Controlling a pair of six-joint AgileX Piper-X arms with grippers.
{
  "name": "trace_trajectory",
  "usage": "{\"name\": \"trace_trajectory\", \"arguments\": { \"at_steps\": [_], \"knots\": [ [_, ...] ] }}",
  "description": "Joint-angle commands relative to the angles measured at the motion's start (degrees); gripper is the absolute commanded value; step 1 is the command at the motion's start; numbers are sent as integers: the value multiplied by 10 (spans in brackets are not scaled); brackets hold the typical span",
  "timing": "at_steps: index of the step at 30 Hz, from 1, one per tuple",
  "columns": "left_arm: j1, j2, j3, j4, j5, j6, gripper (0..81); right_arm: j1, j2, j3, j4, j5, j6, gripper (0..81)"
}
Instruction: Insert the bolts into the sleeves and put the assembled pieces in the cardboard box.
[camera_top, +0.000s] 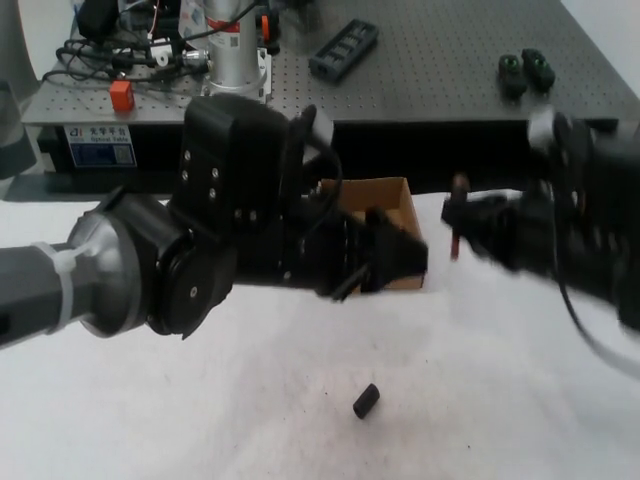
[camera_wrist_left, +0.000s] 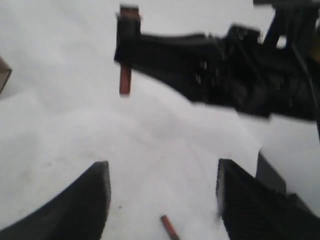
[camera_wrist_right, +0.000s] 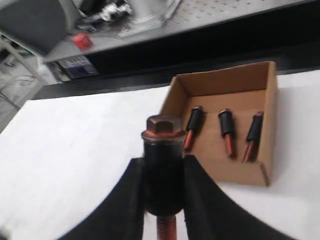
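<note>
The right tool (camera_wrist_right: 163, 172) is clamped on a sleeve (camera_wrist_right: 162, 175) with a bolt (camera_wrist_right: 162, 129) through it. The long axis is upright, head up and shank end down, above the worktop (camera_top: 250, 400) and just right of the box (camera_wrist_right: 225, 85) in the high view. Three assembled pieces (camera_wrist_right: 226, 131) lie parallel in the box, sleeved ends all one way. The left tool (camera_wrist_left: 162, 195) gapes wide, empty. A loose sleeve (camera_top: 366, 401) lies on its side on the worktop; a loose bolt (camera_wrist_left: 169, 226) lies flat below the left tool.

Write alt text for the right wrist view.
The right end effector grips a black sleeve with a copper bolt through it, upright. Beyond, on the white cloth, an open cardboard box holds three assembled pieces side by side.
</note>
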Motion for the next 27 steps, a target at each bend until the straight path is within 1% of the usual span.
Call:
{"name": "trace_trajectory", "arguments": {
  "at_steps": [1,5,11,12,14,16,18,19,21,22,25,26,27],
  "knots": [
    [-4,-5,-3,70,-7,72,447,-5,54,-78,59,-2,-43,30],
    [-23,5,-5,149,-25,150,447,5,193,-262,195,0,-94,30],
    [-77,60,-35,205,-36,188,447,26,363,-495,358,13,-129,30],
    [-84,68,-43,220,-36,196,447,30,379,-519,385,17,-141,30],
    [-96,87,-61,245,-54,202,447,40,414,-568,436,53,-166,30],
    [-100,98,-71,259,-65,206,447,47,437,-598,471,82,-182,30],
    [-100,101,-71,261,-66,206,447,50,451,-613,495,94,-182,20],
    [-100,101,-71,266,-73,206,447,49,456,-618,505,94,-182,1],
    [-100,101,-71,275,-87,211,447,49,460,-620,516,94,-182,70],
    [-100,101,-71,281,-93,217,447,49,461,-620,520,94,-183,134],
    [-100,101,-71,299,-137,218,447,49,458,-620,514,94,-187,364],
    [-100,101,-71,304,-147,222,447,49,454,-620,510,94,-187,404],
    [-100,101,-71,306,-165,222,447,49,446,-620,507,89,-187,405]
  ]
}}
